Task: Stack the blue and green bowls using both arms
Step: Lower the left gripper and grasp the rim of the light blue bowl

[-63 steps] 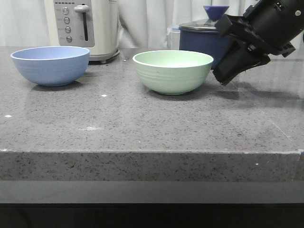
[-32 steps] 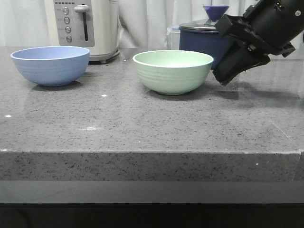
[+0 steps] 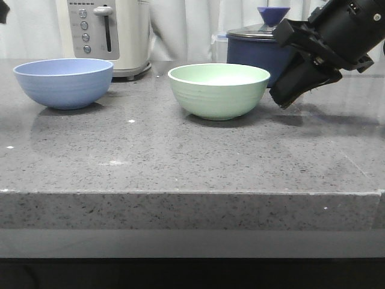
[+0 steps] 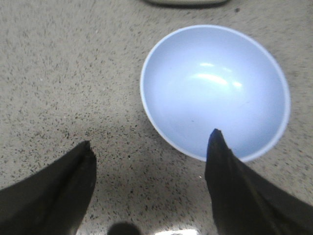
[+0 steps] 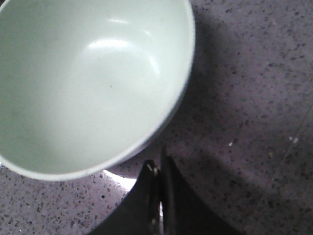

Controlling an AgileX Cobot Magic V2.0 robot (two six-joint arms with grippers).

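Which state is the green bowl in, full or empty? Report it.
Empty. The right wrist view shows the green bowl with a bare, glossy interior, nothing inside; it sits upright on the counter.

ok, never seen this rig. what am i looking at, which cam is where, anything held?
It is a two-armed robot at a grey stone counter. The front view looks forward over the counter: the blue bowl on the left, the green bowl in the middle, with a toaster and a navy lidded pot behind. The other two pictures come from cameras on the wrists. The left end effector is open above the blue bowl's near rim. The right end effector is shut, empty, beside the green bowl. Nothing is held.
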